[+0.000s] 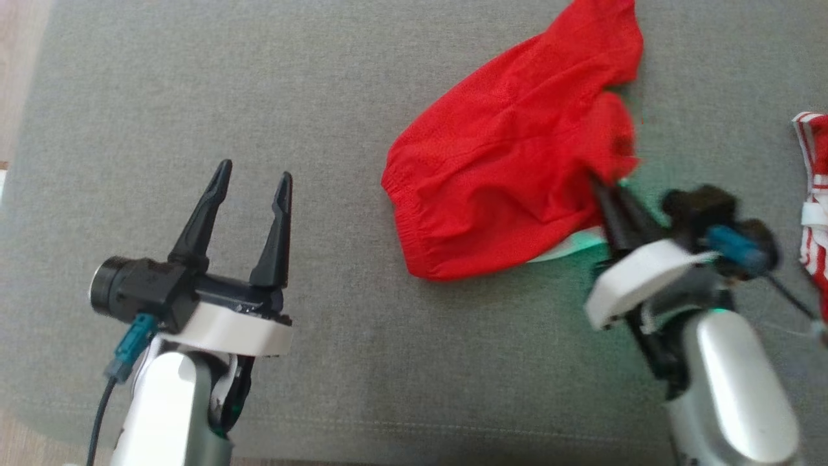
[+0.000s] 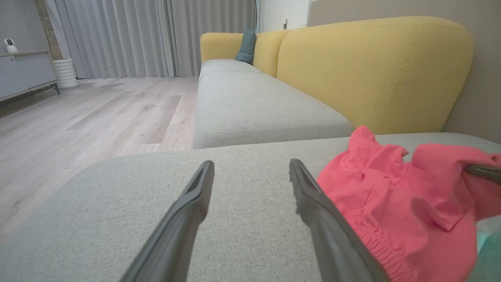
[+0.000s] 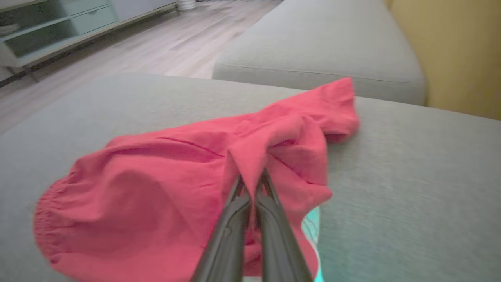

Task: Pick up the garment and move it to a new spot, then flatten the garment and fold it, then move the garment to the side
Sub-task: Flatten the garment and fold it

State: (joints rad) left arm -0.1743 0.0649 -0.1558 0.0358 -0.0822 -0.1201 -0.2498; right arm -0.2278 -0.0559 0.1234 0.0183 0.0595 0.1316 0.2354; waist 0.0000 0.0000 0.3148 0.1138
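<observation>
Crumpled on grey seat cushion (image 1: 194,84), right of centre: red garment (image 1: 504,175). Pinched at a raised fold by right gripper (image 3: 252,182), fingers pressed together. Spread wide, empty: left gripper (image 1: 254,173). Next: open right gripper, let go of garment.

The shorts (image 1: 511,168) were plain red, the sofa seat (image 1: 194,77) grey, its backrest (image 2: 372,70) yellow, the neighbouring garment (image 1: 816,194) red-and-white striped.
</observation>
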